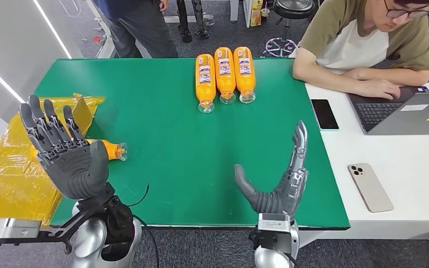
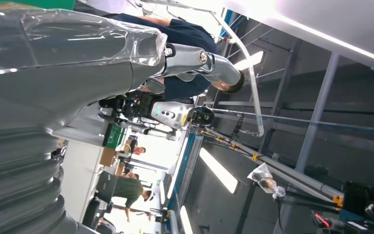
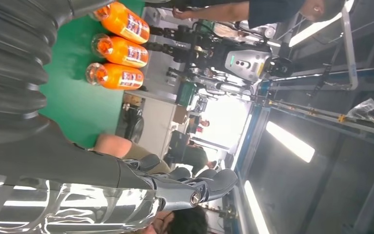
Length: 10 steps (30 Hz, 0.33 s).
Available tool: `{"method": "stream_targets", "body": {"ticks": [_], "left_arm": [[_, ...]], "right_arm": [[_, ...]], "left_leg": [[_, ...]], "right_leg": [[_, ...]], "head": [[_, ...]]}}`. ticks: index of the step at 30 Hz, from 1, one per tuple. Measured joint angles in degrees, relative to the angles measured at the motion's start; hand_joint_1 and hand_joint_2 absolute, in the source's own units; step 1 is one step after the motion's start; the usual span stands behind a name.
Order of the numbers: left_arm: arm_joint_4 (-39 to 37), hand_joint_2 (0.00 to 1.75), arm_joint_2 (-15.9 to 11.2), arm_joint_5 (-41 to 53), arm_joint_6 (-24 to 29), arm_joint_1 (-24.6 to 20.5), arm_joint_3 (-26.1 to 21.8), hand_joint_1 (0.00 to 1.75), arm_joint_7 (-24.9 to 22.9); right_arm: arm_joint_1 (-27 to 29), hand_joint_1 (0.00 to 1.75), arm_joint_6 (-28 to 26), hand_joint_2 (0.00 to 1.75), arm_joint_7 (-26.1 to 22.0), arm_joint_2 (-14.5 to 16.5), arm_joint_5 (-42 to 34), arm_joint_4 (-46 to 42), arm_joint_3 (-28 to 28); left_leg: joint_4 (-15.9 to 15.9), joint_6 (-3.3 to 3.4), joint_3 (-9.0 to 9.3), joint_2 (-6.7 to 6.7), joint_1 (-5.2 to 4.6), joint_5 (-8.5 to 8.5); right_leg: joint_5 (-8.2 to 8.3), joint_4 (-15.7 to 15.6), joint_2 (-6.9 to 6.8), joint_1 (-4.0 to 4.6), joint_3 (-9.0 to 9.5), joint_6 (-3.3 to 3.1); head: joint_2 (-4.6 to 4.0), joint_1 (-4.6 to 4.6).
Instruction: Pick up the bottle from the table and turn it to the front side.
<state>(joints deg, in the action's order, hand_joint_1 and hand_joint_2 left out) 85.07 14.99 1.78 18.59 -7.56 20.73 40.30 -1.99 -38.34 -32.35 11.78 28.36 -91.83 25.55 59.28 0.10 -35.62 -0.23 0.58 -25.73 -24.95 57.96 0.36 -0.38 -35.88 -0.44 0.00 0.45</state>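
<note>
Green table mat [image 1: 167, 139] taken as reference. Left hand [image 1: 70, 153] raised above the mat's left edge, palm facing the camera, fingers spread and upright, holding nothing. Right hand [image 1: 279, 178] raised over the near edge of the mat toward its right side, seen edge-on, fingers straight and pointing up, thumb out to the left, also holding nothing.

One orange plastic bottle with a clear cap [image 1: 111, 149] lies on its side at the mat's left edge, cap end pointing toward the mat's centre; most of its body is hidden behind the left hand, so its label side cannot be read. It lies partly on top of a cardboard box covered in yellow tape that spreads off the mat's left edge.

Three more orange plastic bottles with labels [image 1: 225, 75] lie side by side at the far side of the mat, touching or nearly touching, caps toward the robot; the right wrist view shows the same row [image 3: 119, 46].

On the white table [image 1: 402, 184] to the right of the mat: a black phone [image 1: 324, 114] just beside the mat's edge, a light-coloured phone [image 1: 370, 187] further out, and a grey laptop [image 1: 408, 111] with a seated person's hand [image 1: 377, 88] next to it. A second person [image 1: 134, 25] stands beyond the mat's far edge
</note>
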Motion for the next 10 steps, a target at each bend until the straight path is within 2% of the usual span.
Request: {"method": "stream_targets", "body": {"ticks": [10], "left_arm": [[0.0, 1.75, 0.0, 0.7, -0.6, 0.0, -0.1, 0.00, 0.0]], "right_arm": [[0.0, 0.00, 0.0, 1.75, 0.9, 0.0, -0.4, 0.1, 0.1]], "left_leg": [[0.0, 0.00, 0.00, 0.00, 0.00, 0.00]], "right_leg": [[0.00, 0.0, -0.01, 0.00, 0.00, 0.00]], "head": [[0.00, 0.00]]}}
